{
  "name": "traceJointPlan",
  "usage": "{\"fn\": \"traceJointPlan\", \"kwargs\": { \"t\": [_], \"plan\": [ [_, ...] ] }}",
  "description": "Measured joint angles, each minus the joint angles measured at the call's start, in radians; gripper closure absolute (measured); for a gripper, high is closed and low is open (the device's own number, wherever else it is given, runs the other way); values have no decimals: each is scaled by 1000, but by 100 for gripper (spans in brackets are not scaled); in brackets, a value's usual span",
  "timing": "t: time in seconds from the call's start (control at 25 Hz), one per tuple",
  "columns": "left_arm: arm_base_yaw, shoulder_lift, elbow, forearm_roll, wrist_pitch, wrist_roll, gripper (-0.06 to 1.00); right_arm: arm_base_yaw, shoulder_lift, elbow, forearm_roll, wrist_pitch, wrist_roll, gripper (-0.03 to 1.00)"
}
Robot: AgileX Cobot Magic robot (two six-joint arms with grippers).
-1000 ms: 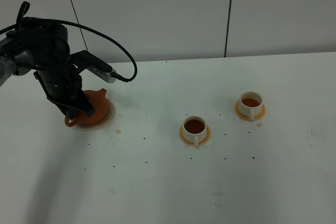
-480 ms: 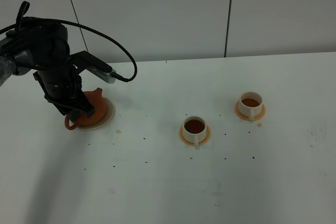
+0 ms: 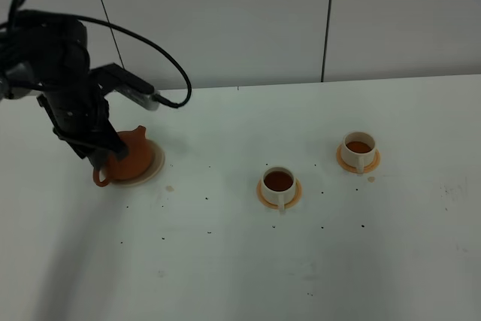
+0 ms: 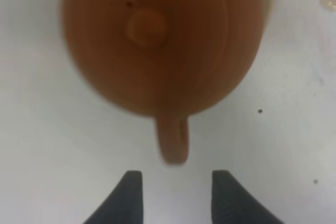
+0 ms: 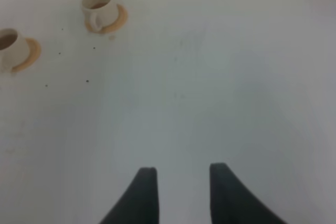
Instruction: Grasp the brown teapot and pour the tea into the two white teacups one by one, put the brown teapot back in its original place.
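The brown teapot [image 3: 129, 155] stands upright on the cream plate [image 3: 153, 164] at the table's left. My left gripper [image 3: 96, 158] hangs just above and behind its loop handle [image 3: 101, 178]. In the left wrist view the teapot [image 4: 157, 40] is blurred and close. Its handle [image 4: 172, 140] ends just short of my left gripper [image 4: 176, 182], whose jaws are open and hold nothing. Two white teacups [image 3: 279, 183] [image 3: 358, 148] on orange saucers hold brown tea. My right gripper [image 5: 181, 179] is open and empty over bare table, with both cups [image 5: 100, 8] [image 5: 10, 45] far off.
Small dark specks and a tea stain [image 3: 170, 188] dot the white table [image 3: 225, 261] between the teapot and the cups. A black cable [image 3: 169, 58] loops from the left arm. A white wall stands behind the table.
My left gripper has opened and let go of the teapot's handle, then lifted and drawn back a little. The teapot stays on its plate. The right gripper has not moved.
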Motion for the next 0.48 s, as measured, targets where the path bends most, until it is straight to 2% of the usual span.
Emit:
{"fn": "traceJointPlan", "kwargs": {
  "t": [0.32, 0.48],
  "plan": [
    [0, -204, 1, 0, 18, -25, 54, 0, 0, 0, 0, 0, 0, 73],
    [0, -387, 71, 4, 17, -44, 57, 0, 0, 0, 0, 0, 0, 73]
  ]
}}
